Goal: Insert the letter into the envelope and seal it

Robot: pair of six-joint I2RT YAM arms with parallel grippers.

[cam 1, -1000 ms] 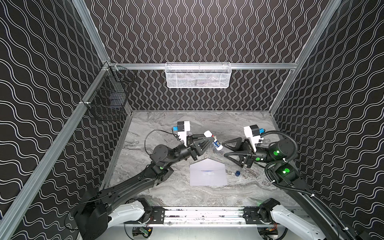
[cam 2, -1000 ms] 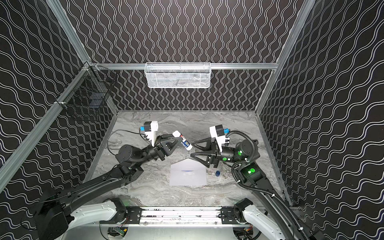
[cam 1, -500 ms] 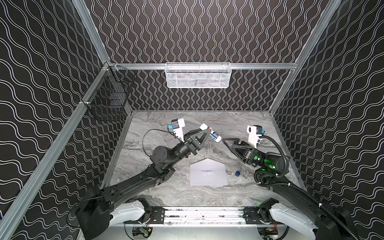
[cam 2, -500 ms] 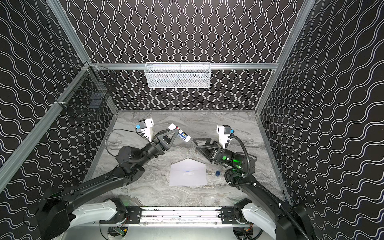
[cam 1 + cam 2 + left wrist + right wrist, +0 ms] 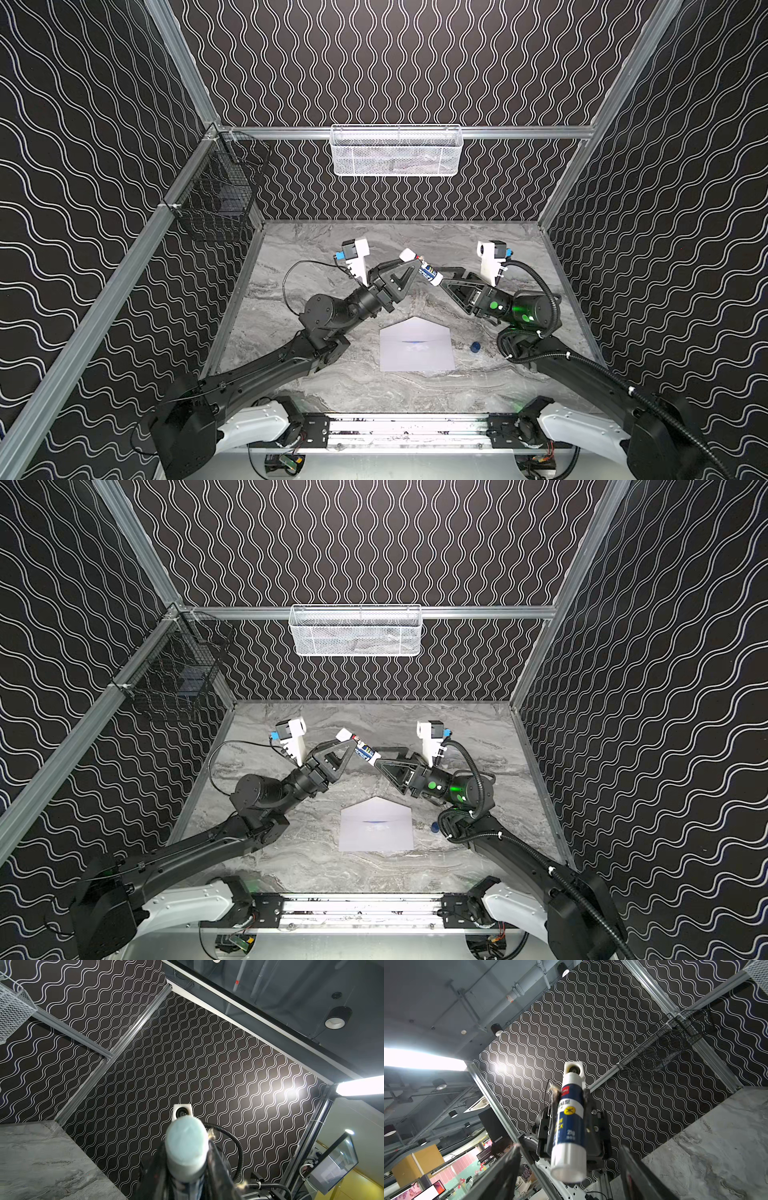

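On the marbled grey counter (image 5: 332, 386), nearest the front rail, the envelope (image 5: 415, 353) is laid flat between the two arms. Its pointed flap is opened out and aimed at the back wall. A small blue streak is seen along its mouth; whether this belongs to the letter cannot be told. Just beside the envelope's right edge, a small blue cap (image 5: 475, 346) is left lying on the counter.

Farther back and raised above the counter, a tilted glue stick (image 5: 426, 271) is pinched by the jaws of the left gripper (image 5: 417, 262), its higher end toward the left arm. In the left wrist view its pale, uncapped glue face (image 5: 186, 1138) is turned to the camera. The stick's white base is met by the right gripper (image 5: 441, 277), whose jaws are spread wide. In the right wrist view the base is framed between both fingers (image 5: 500, 1174) and touched by neither.

Beyond, a black wire basket (image 5: 218, 199) is hung on the left wall and a white mesh basket (image 5: 397, 151) on the back rail.
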